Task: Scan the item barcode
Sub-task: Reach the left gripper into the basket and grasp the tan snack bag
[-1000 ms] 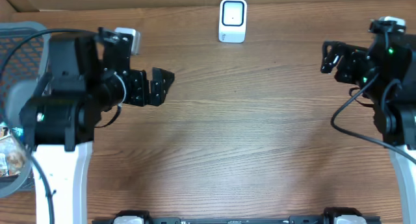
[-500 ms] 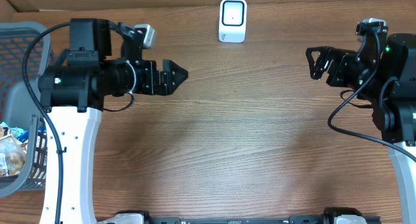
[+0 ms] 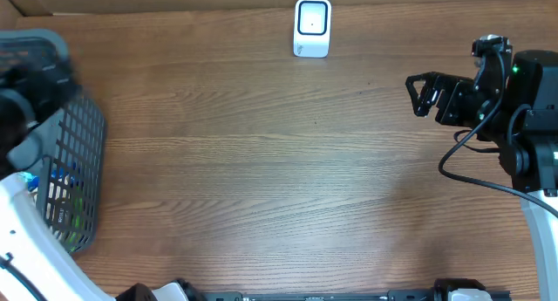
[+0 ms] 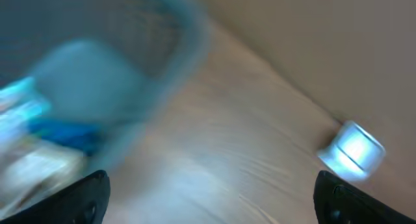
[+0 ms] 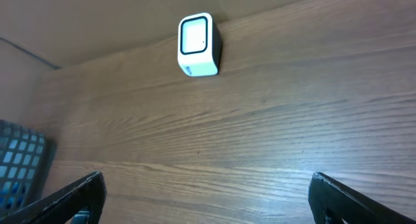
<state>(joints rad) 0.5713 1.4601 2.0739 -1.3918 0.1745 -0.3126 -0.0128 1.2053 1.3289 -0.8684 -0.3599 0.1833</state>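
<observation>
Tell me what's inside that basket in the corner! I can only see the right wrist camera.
Observer: Overhead, blue and green items show through the basket mesh, but they're too blurry to name.
Operator: Where's the other arm?
Observer: The left arm is at the far left of the table, by the basket.
Operator: Is it holding something?
Observer: No. In its own camera the left gripper is open, with nothing between its fingers.
</observation>
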